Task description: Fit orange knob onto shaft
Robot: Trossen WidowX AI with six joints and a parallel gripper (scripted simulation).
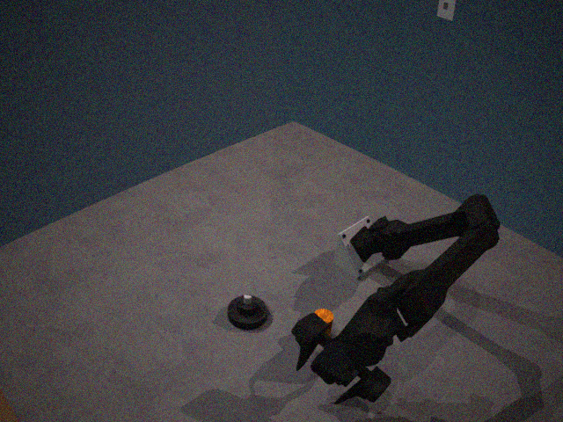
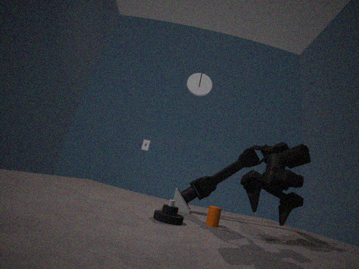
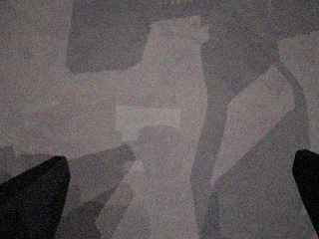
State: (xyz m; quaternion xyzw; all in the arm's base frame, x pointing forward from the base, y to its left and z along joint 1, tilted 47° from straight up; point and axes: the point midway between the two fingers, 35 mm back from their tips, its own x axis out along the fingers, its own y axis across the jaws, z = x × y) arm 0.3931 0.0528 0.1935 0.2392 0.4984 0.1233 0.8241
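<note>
The robot is just starting its job, I think: it is trying to get to the knob [image 1: 324, 316] [image 2: 213, 216] so it can pick it up. The knob is standing upright on the table [image 1: 149, 272] [image 2: 72, 219] [image 3: 90, 95], not on the shaft [image 1: 247, 298] [image 2: 171, 203]. The shaft is poking up bare from the round black pedestal [image 1: 247, 313] [image 2: 168, 217], and the pedestal is sitting apart from the knob.

The hand [image 1: 320, 386] [image 2: 267, 218] [image 3: 185, 166] is hanging above the table with its fingers spread wide, and it is holding nothing. From where I'm standing, it is off to one side of the knob. The wrist view is showing table and shadows between the fingers, but no knob.

Next, the hand is needing to move over to the knob, get one finger on each side, go down and then squeeze. If it is going down crooked, a finger could bump the knob and tip it over. I can't see the knob's hole, so I can't tell which way its flat side is facing. The turning and lining up are still waiting for later.
</note>
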